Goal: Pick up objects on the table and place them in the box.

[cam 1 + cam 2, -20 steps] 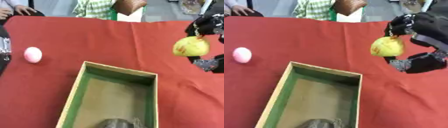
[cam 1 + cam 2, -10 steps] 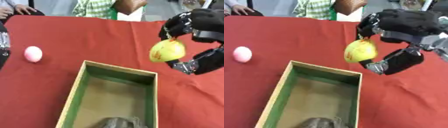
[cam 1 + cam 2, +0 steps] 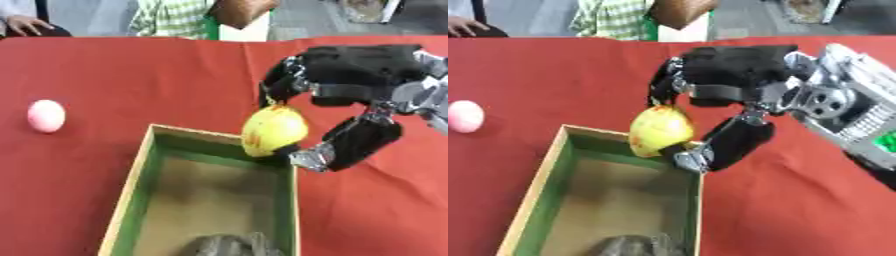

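A grey lump [image 3: 229, 246] (I could not tell what) lay at the near end of the box [image 3: 133, 185], whose inside walls were green. Over its far right corner my right hand [image 3: 737, 95] hung, fingers and thumb pinching the yellow fruit [image 3: 273, 131] just above the rim. Farther left a pink ball [image 3: 46, 115] sat alone on the red table [image 3: 140, 75], well apart from the box.

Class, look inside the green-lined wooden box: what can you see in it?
Inside the green-lined wooden box, a grey rounded object lies at the near end, cut off by the picture's edge. The rest shows bare brown floor.
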